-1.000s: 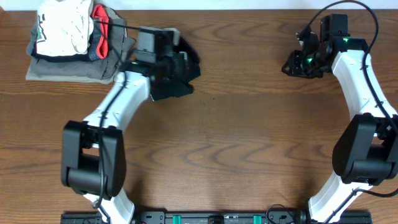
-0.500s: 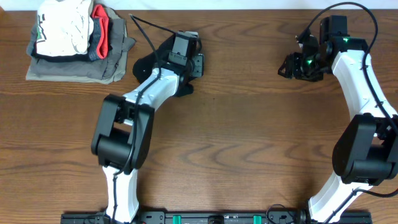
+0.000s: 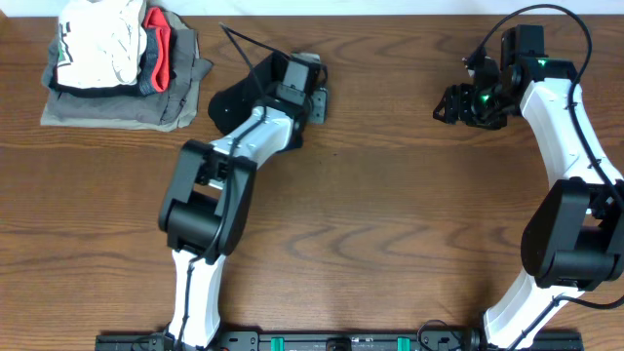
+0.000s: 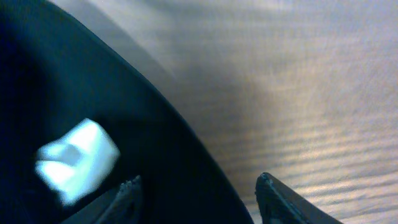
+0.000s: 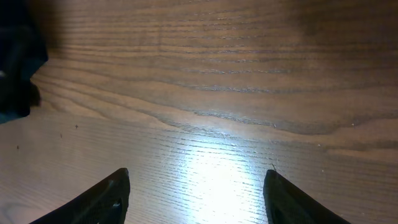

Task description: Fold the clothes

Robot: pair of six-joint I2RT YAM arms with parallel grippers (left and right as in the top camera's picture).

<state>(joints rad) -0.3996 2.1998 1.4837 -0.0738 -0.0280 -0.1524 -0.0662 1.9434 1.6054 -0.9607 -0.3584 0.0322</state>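
The clothes [image 3: 226,105], a black T-shirt, lie bunched on the wooden table [image 3: 390,224] left of centre at the back, partly under my left arm. My left gripper [image 3: 310,93] hangs over the right edge of the bunch. In the left wrist view the black fabric [image 4: 93,93] with a white label [image 4: 74,158] fills the left side. The left gripper [image 4: 198,186] stands open, the fabric's edge running between its fingers and a gap left to the right finger. My right gripper [image 3: 448,102] is far right at the back, open [image 5: 198,174] over bare wood.
A pile sits at the back left corner: a white garment with dark print [image 3: 97,44] and something red [image 3: 158,44] on a folded grey-olive garment [image 3: 117,107]. A dark shape [image 5: 15,62] shows at the left edge of the right wrist view.
My left arm has swung right, away from the pile, and its gripper now sits over the black T-shirt's right edge. The right gripper's jaws have spread wider in place.
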